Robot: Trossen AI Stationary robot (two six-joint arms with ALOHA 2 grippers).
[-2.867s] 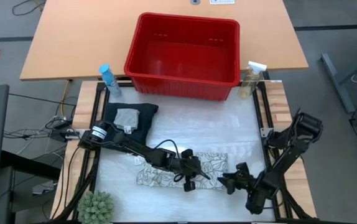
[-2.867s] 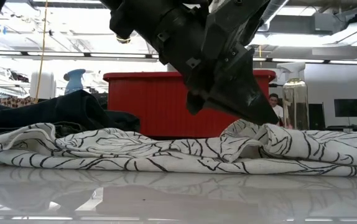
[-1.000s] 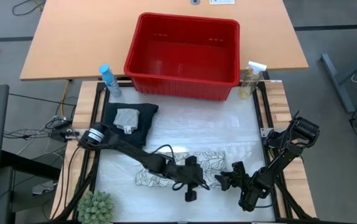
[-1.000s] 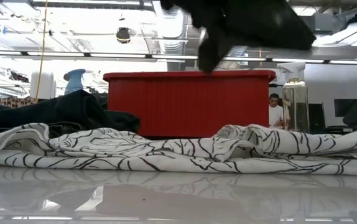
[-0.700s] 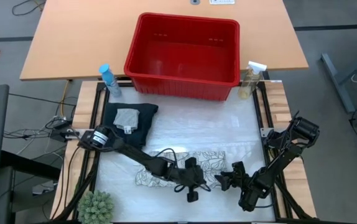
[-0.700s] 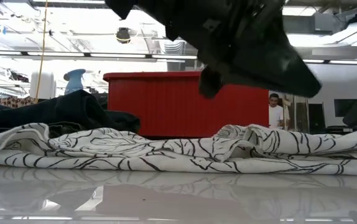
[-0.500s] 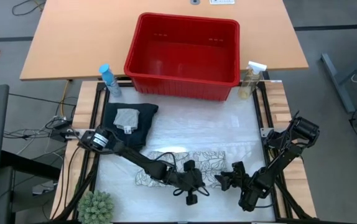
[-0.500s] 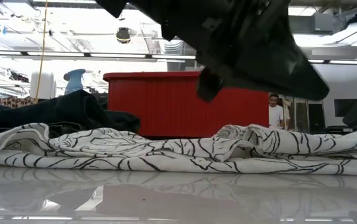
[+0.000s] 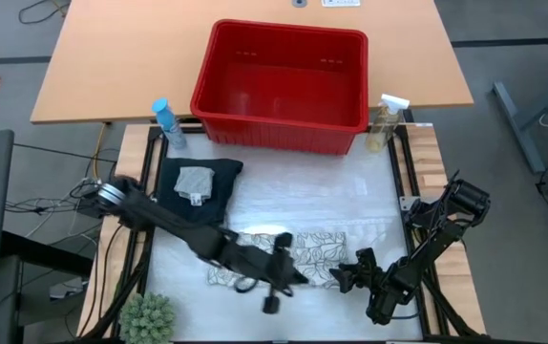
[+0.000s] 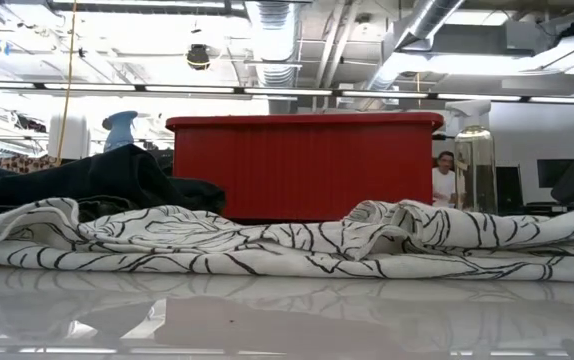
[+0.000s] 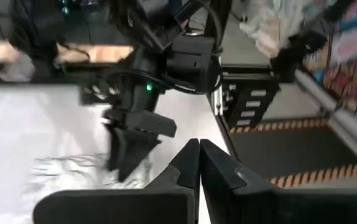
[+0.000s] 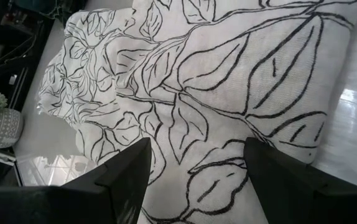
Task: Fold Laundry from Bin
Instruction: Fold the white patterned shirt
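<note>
The white leaf-print cloth lies flat and partly folded on the table's near half, rumpled along its length. The dark trousers lie folded at the left with the small grey cloth on top. The red bin stands at the far side, with nothing showing inside. My left gripper is shut and raised above the leaf cloth's near edge. My right gripper stands open at the cloth's right end, its fingers apart above the print; no touch shows.
A blue spray bottle stands left of the bin and a clear one right of it. A potted plant sits at the near left corner. A person shows far behind the table.
My left gripper, still shut, has risen from over the leaf cloth and drawn back slightly toward the table's near edge, passing out of the low view. The cloth lies as before.
</note>
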